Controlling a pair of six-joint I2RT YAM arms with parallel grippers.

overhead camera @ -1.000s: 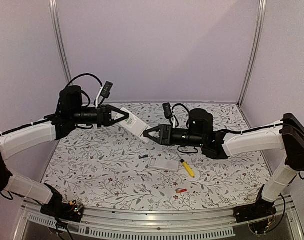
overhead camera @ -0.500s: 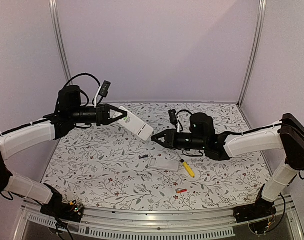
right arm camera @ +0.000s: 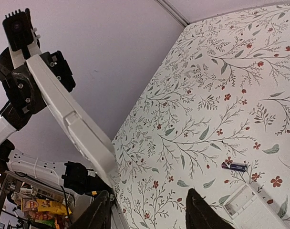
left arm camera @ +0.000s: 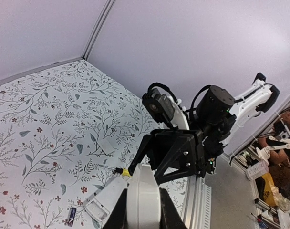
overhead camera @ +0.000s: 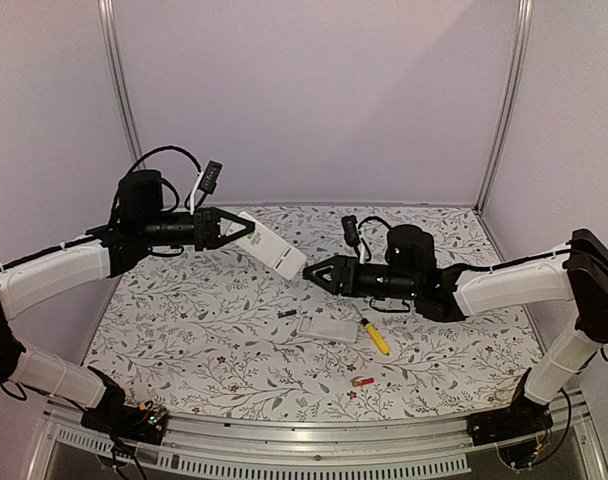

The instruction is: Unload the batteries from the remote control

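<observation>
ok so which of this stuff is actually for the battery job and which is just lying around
For the job: remote in the left hand; dark battery; red battery.
Lying about: screwdriver; white piece beside it, maybe the cover.

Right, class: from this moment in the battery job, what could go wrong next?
1. The left claw grips the remote by one end, in mid-air. A push from the open right claw might twist it loose.
2. A dropped remote could hit the loose dark battery or cover and scatter them.
</observation>
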